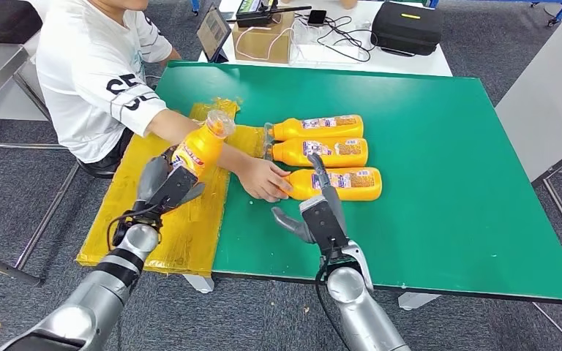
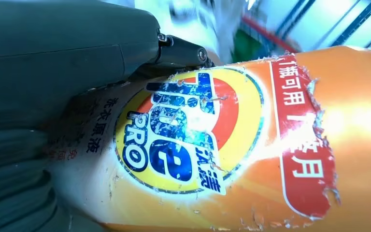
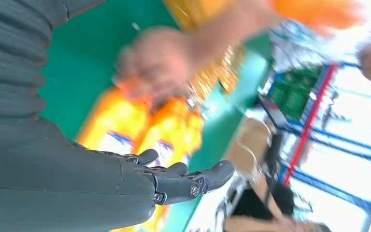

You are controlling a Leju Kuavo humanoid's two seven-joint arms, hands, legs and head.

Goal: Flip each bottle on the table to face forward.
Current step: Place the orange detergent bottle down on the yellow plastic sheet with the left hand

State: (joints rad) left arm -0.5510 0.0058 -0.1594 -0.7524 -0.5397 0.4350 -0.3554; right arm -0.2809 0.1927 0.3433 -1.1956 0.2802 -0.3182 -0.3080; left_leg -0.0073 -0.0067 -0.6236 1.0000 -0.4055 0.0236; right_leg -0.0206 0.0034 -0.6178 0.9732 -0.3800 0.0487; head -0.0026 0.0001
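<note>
Three orange bottles lie side by side on the green table [image 1: 439,146]: the far one [image 1: 318,127], the middle one [image 1: 322,151] and the near one [image 1: 344,183], all with white labels up and caps to the left. My left hand [image 1: 167,186] holds a fourth orange bottle [image 1: 201,146] tilted above the yellow mat [image 1: 154,227]; its Tide logo [image 2: 183,130] faces the wrist camera. My right hand [image 1: 320,216] hovers open just in front of the near bottle, fingers [image 3: 193,179] spread. A person's hand [image 1: 263,179] touches the near bottle's cap end.
A person in a white shirt [image 1: 95,73] sits at the table's left, arm stretched across the mat. Behind the green table stands a white table with a cardboard box [image 1: 263,36], a tablet [image 1: 214,31] and a black case [image 1: 406,28].
</note>
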